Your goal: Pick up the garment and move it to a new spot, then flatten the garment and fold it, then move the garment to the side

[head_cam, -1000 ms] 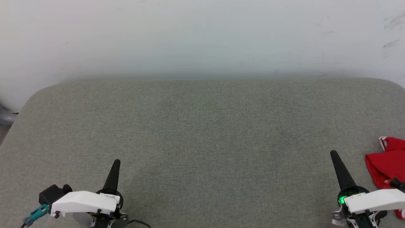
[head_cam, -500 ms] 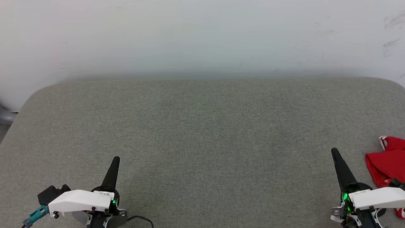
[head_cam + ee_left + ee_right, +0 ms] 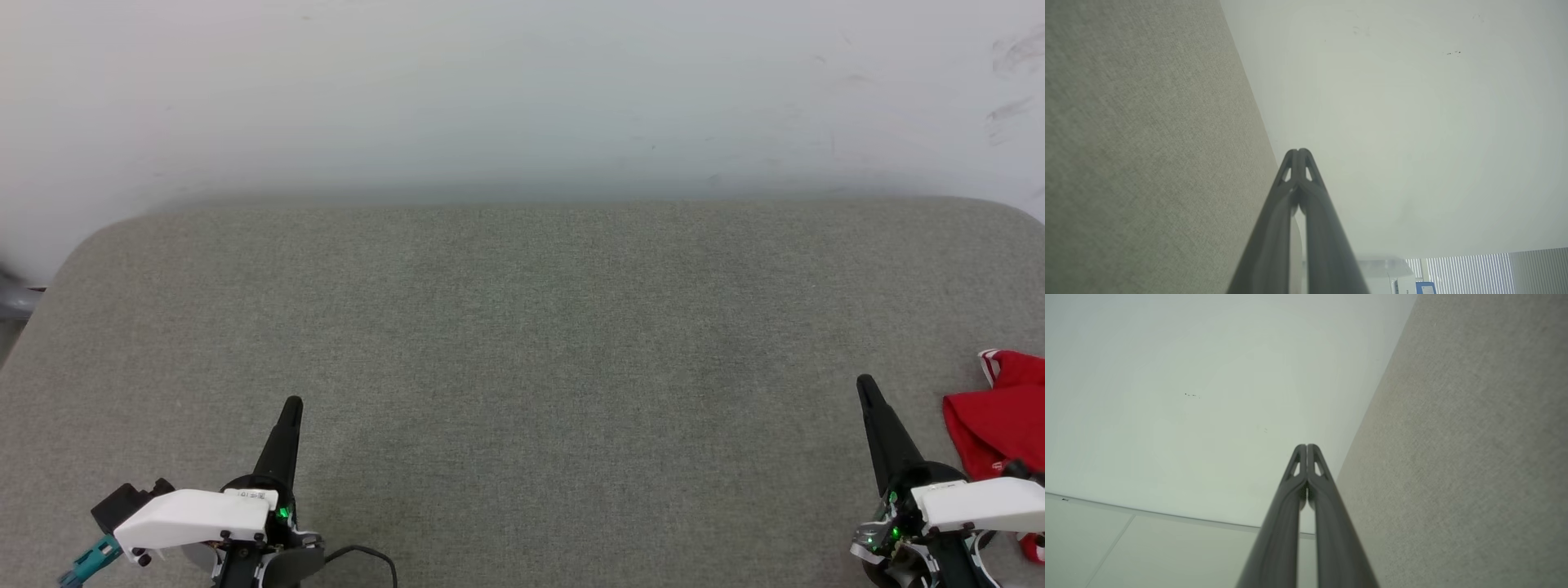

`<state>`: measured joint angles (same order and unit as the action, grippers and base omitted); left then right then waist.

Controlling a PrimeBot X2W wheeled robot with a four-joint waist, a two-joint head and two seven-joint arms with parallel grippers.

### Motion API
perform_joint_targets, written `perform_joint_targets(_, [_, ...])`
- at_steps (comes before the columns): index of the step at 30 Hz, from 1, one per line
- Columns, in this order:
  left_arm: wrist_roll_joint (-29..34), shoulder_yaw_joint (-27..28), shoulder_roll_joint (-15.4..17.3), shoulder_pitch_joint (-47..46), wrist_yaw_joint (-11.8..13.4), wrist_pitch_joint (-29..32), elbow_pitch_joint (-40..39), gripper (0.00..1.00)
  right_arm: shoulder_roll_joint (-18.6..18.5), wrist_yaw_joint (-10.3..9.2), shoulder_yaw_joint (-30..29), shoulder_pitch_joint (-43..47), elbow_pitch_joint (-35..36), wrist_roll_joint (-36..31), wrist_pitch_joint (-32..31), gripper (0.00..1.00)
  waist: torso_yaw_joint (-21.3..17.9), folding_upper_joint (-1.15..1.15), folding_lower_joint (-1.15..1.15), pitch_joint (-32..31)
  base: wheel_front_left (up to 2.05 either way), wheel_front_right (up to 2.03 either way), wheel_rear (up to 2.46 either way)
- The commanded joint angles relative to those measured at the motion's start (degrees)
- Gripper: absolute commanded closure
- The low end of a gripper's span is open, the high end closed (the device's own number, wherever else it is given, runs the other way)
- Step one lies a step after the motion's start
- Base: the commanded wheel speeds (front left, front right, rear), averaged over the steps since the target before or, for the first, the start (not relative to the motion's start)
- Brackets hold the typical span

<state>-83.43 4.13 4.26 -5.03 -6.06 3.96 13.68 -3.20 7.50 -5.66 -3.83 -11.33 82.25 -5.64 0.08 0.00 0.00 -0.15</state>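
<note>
The red shirt (image 3: pixel 998 423) lies bunched up just right of the right gripper (image 3: pixel 864 385), not touching. That gripper and the left gripper (image 3: pixel 292 406) have jaws pressed together, holding nothing. The shirt looks soft, light and floppy. Pinch its near edge.

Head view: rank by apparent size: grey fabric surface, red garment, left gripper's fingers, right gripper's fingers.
1. grey fabric surface
2. red garment, cropped at the frame edge
3. left gripper's fingers, right gripper's fingers: alike, unranked
</note>
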Motion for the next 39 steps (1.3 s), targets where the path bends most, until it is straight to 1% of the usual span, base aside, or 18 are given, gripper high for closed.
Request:
perform_joint_targets(1, [-0.9, 0.4, -0.3, -1.0, -0.3, 0.4, 0.0, 1.00, -0.2, -0.01, -0.1, -1.2, -0.1, 1.1, -0.1, 1.00, 0.0, 0.00, 0.00, 0.0, 0.00, 0.00, 0.00])
perform_joint_targets(24, [-9.0, 2.7, -1.5, -1.5, -1.6, 2.8, 0.4, 1.00, -0.1, -0.02, -0.4, -2.8, -2.8, 10.6, -0.5, 1.00, -0.1, 0.00, 0.00, 0.3, 0.00, 0.00, 0.00])
perform_joint_targets(39, [-8.9, 2.7, -1.5, -1.4, -1.6, 2.8, 0.4, 1.00, 0.0, -0.02, -0.5, -2.7, -2.9, 10.4, -0.7, 1.00, -0.1, 0.00, 0.00, 0.3, 0.00, 0.00, 0.00])
